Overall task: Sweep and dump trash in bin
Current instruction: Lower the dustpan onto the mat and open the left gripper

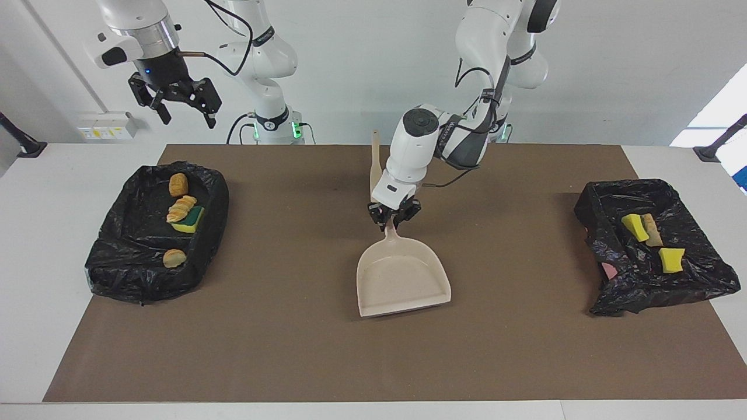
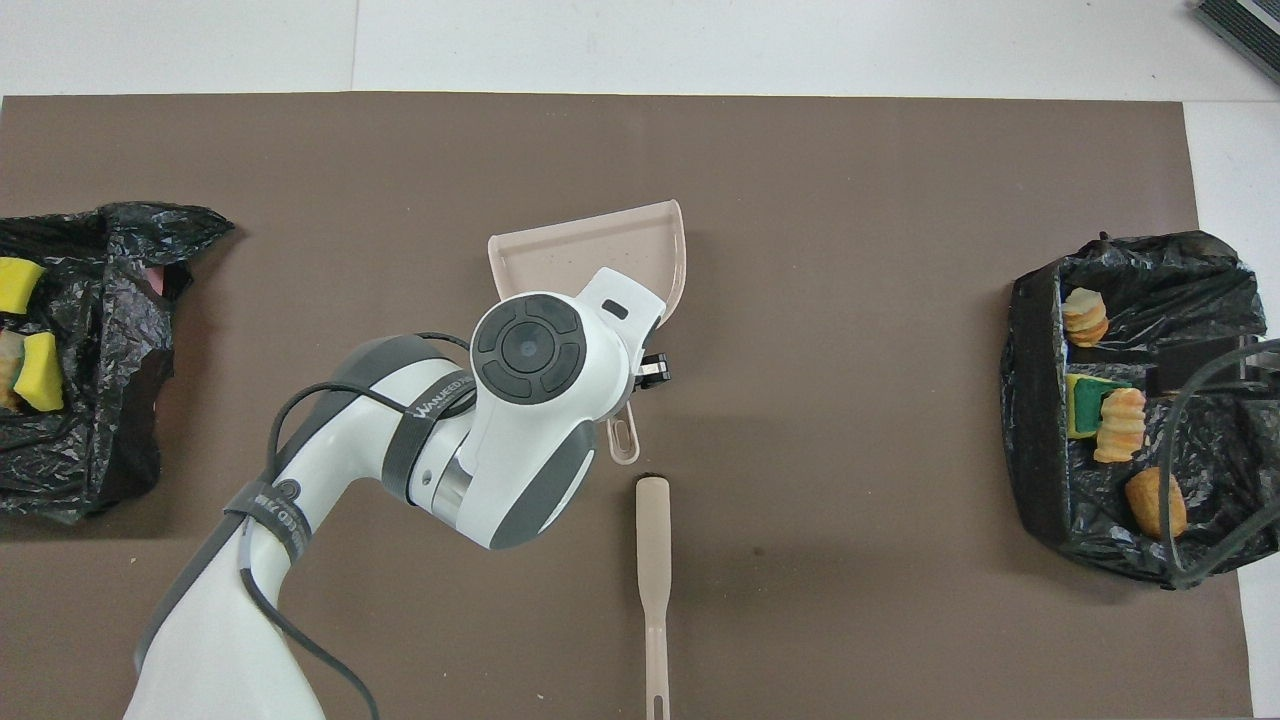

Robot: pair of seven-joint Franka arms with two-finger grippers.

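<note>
- The right gripper [image 1: 183,112] hung high over the right arm's end of the table, above the edge nearest the robots, its fingers spread apart and holding nothing; that arm waited.
- Below it sat a black plastic-lined bin [image 1: 125,274] at the right arm's end of the brown mat [image 1: 292,350]. It held four pieces of trash: three golden-brown bread chunks [image 1: 174,258] and one yellow sponge with a green side [image 1: 192,219], which lay under the middle chunk.
- Near the table's middle, a beige long-handled brush with black bristles [image 2: 652,530] lay flat on the mat, handle toward the robots. The left arm's wrist hid its bristle end in the facing view.
- The left gripper [image 1: 392,217] was clamped together on the handle of the beige plastic dustpan [image 1: 402,280], just beside the brush's bristle end. The one dustpan lay farther from the robots than the brush, its open mouth pointing away from them, with no trash in it.
- A second black plastic-lined bin [image 1: 642,286] sat at the left arm's end of the mat. It held three pieces: two yellow sponges [image 1: 671,260] and one pale bread piece [image 1: 651,228] between them.
- Counted across both bins, seven pieces of trash showed, and the open mat between the bins carried only the brush and the dustpan.
</note>
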